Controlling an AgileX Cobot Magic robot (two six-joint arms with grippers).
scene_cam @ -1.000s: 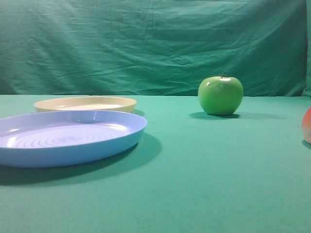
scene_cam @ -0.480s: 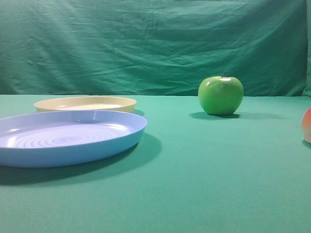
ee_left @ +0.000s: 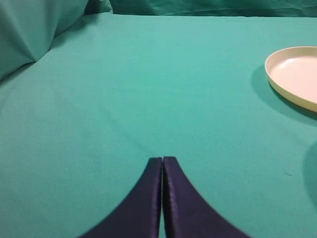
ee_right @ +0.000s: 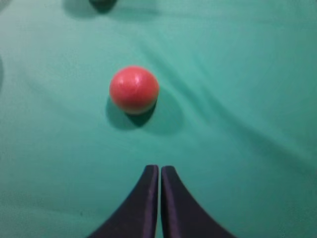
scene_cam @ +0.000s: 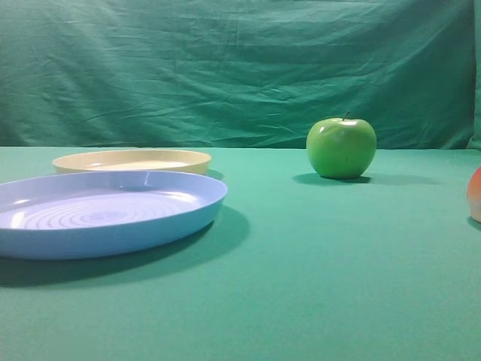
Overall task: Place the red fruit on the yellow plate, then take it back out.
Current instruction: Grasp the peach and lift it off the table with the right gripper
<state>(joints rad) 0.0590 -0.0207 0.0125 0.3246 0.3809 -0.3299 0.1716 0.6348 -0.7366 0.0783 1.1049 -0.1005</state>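
**Q:** Where is everything on the tabletop (scene_cam: 316, 286) right now?

**A:** The red fruit (ee_right: 133, 89) sits alone on the green cloth, ahead of the right pincer (ee_right: 160, 171) and a little to its left, well apart from it. In the high view only a sliver of it shows at the far right edge. The yellow plate (scene_cam: 132, 160) lies far left, empty, just behind a larger blue plate (scene_cam: 105, 212). A green apple (scene_cam: 341, 147) stands farther back.

**Q:** And the pincers?

**A:** Both are pressed together, tips touching, pinching nothing. The left pincer (ee_left: 162, 161) points at bare cloth with the yellow plate off to its right.

**Q:** So how should the pick-up go?

**A:** Nothing is grasped yet, so I judge the reach is the step in hand. The right pincer should spread wide before closing in, shift left to centre on the fruit, and close across its widest part. A smooth round fruit probably rolls if nudged off-centre.
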